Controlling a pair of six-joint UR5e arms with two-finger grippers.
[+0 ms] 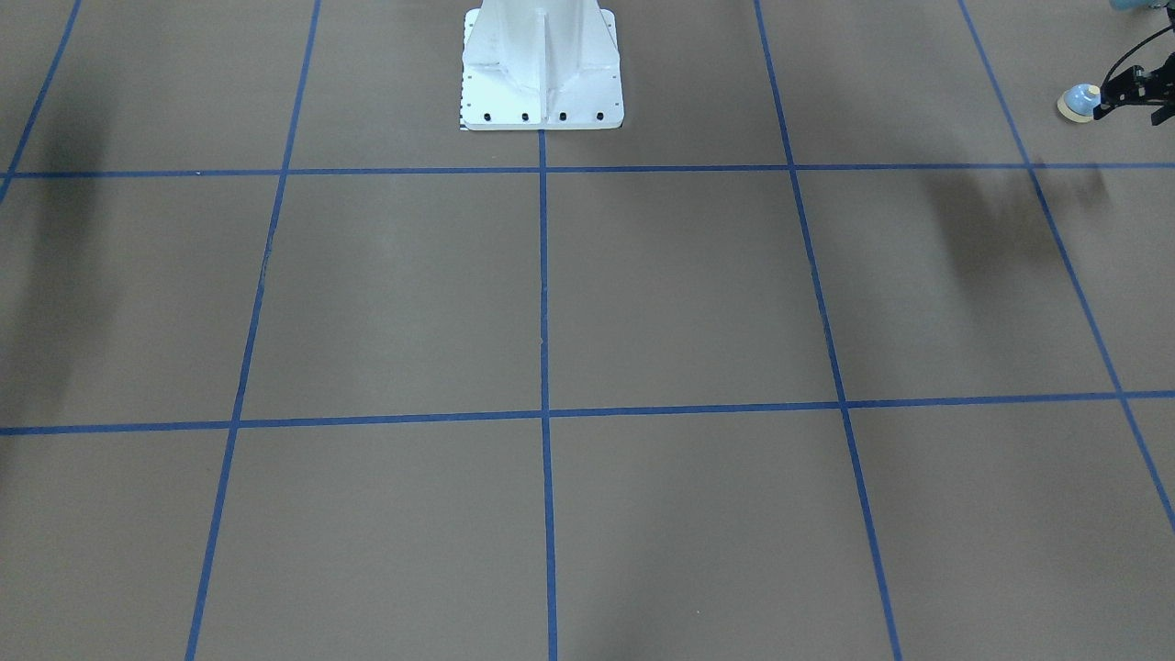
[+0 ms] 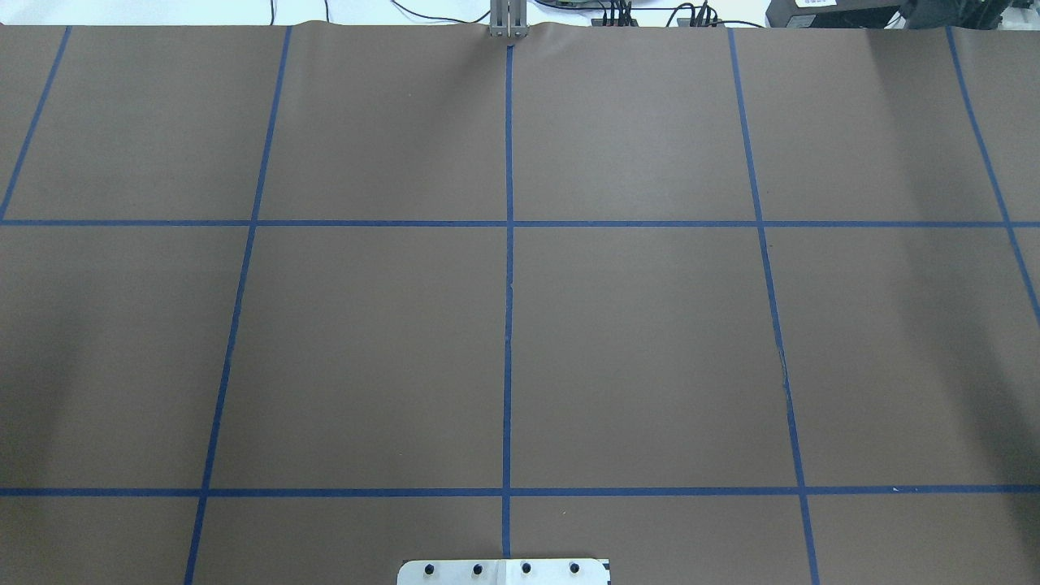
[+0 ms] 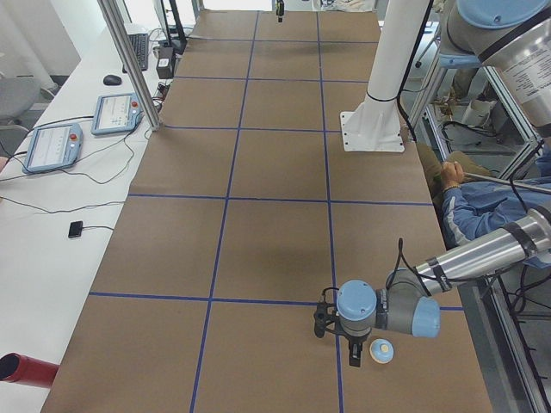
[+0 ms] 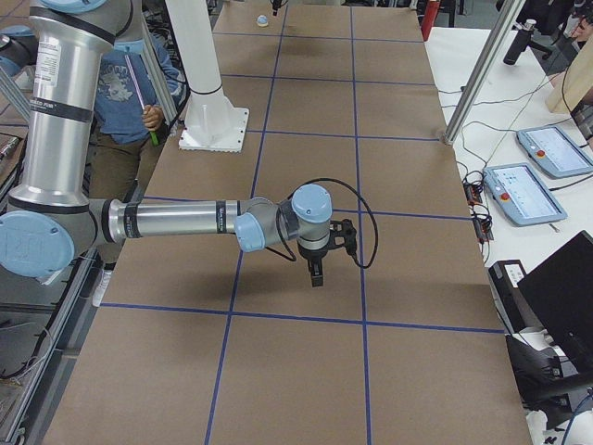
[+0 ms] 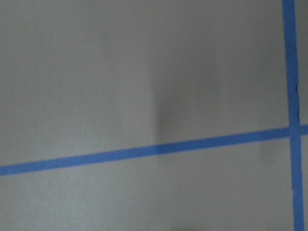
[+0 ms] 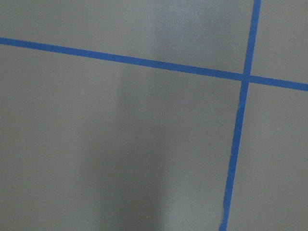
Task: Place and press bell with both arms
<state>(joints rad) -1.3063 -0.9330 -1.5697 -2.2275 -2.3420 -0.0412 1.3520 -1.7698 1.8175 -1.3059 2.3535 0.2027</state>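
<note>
The light-blue bell (image 1: 1079, 101) with its cream base is at the far right edge of the front view, near the robot's side of the table. The left gripper (image 1: 1115, 96) is right beside it, fingertips open above the table. They do not grip it. In the left side view the bell (image 3: 380, 350) shows just beside the downward-pointing left gripper (image 3: 353, 353). The right gripper (image 4: 316, 273) hangs above the table at the other end; it is open. Both wrist views show only bare table.
The white bolted pedestal (image 1: 542, 73) stands at the middle of the robot's side. Brown table paper with blue tape lines (image 2: 508, 325) covers the table. A person in blue (image 3: 482, 211) sits behind the robot. Tablets (image 3: 116, 112) lie on the side bench.
</note>
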